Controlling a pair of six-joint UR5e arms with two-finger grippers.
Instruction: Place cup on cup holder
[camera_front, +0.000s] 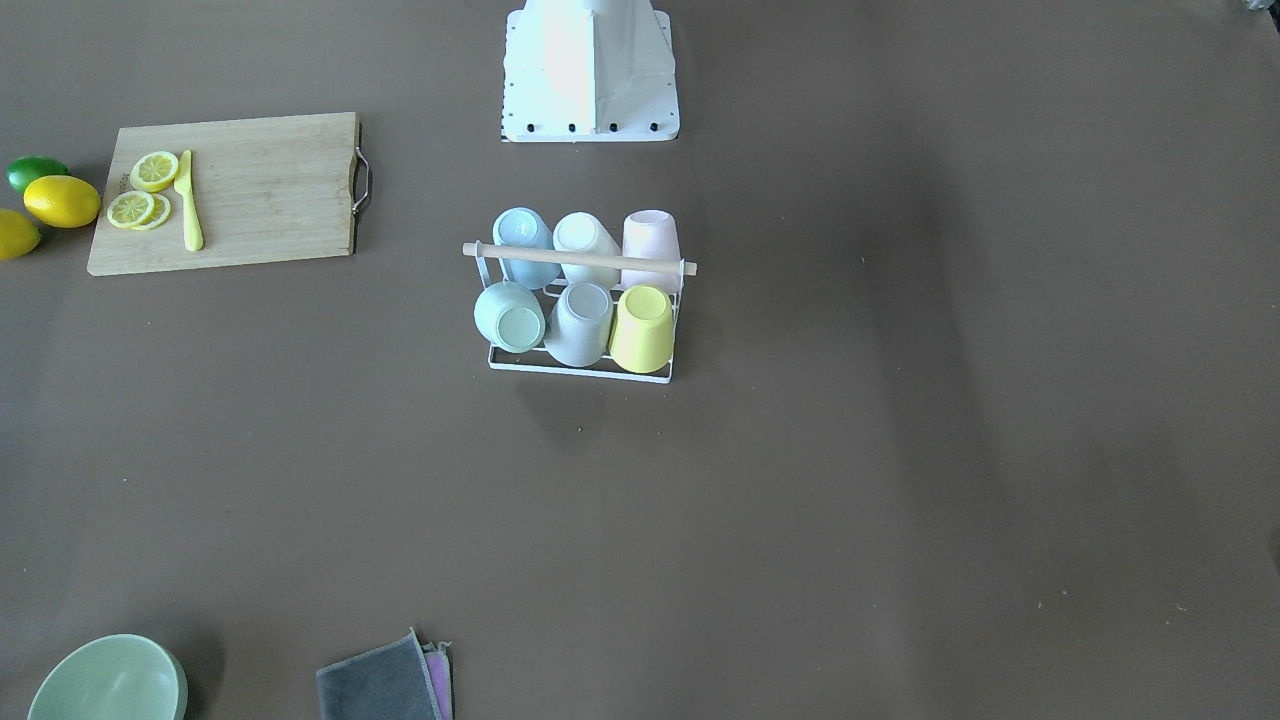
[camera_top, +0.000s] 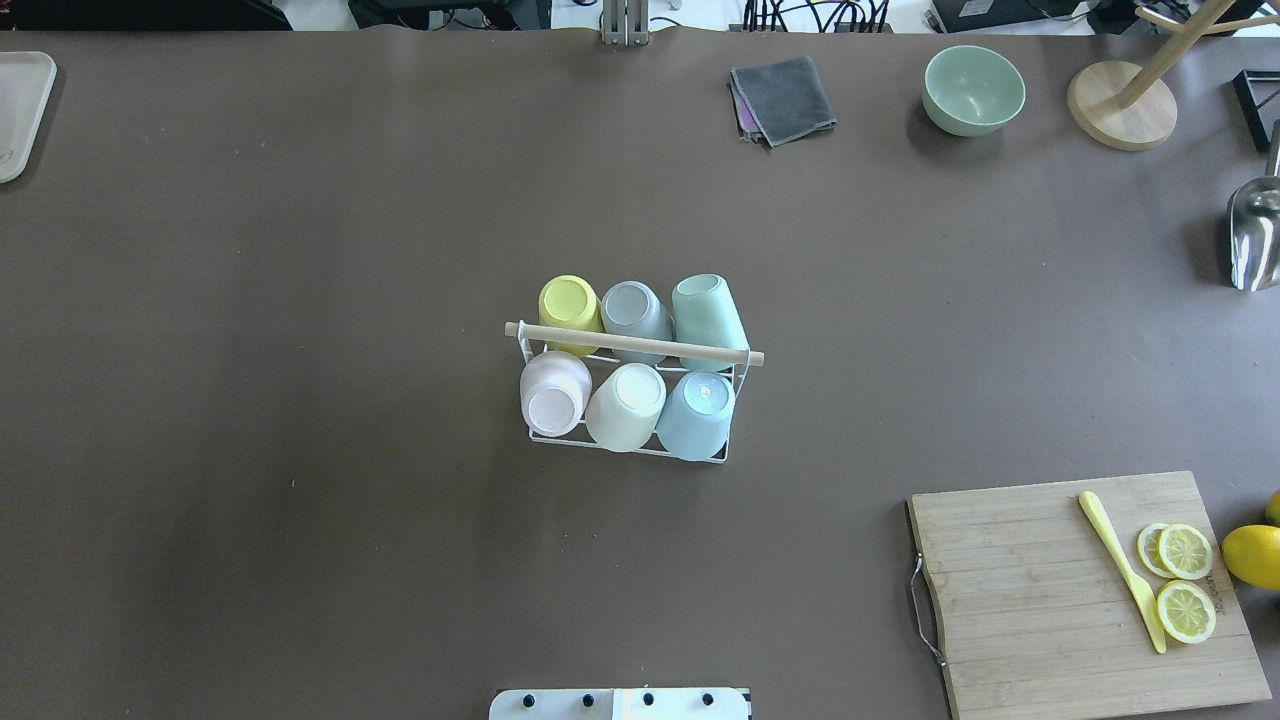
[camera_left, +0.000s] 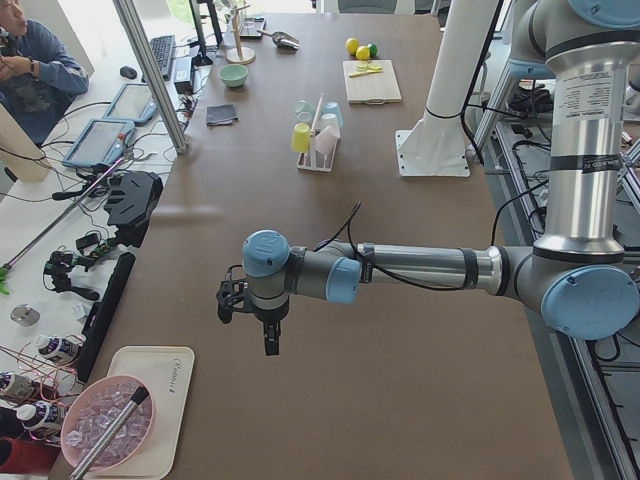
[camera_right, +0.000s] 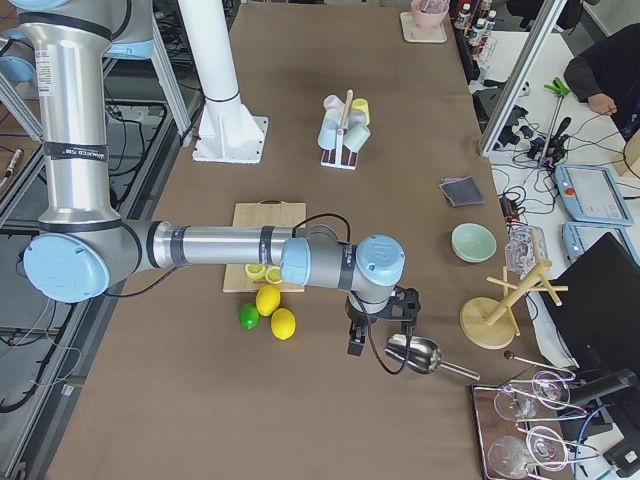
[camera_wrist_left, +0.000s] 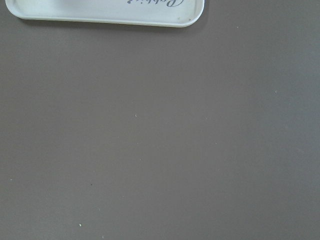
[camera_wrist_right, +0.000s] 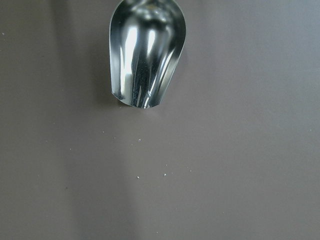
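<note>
The white wire cup holder with a light wooden rod across its top (camera_top: 633, 344) stands at the middle of the brown worktop (camera_top: 300, 300). All six of its places are filled with bottom-up, tilted cups: a yellow cup (camera_top: 569, 303), a grey cup (camera_top: 634, 308) and a mint cup (camera_top: 708, 305) on its 12 o'clock side, and a pink cup (camera_top: 554, 393), a cream cup (camera_top: 627, 406) and a light blue cup (camera_top: 696, 414) on its 6 o'clock side. The left fingers (camera_left: 270, 340) hang well apart from it toward 9 o'clock, near a white tray (camera_left: 165, 400). The right fingers (camera_right: 353, 338) hang well apart toward 3 o'clock, just beside a shiny metal scoop (camera_right: 413, 355) — whether either pair is open or closed I cannot tell. From the holder, a folded grey cloth (camera_top: 785, 97) lies at 1 o'clock, a pale green bowl (camera_top: 973, 90) at 2 o'clock, and a bamboo cutting board (camera_top: 1030, 600) with lemon slices (camera_top: 1185, 580) and a yellow knife (camera_top: 1122, 570) at 4 o'clock. Wide brown surface separates the holder from every worktop edge.
</note>
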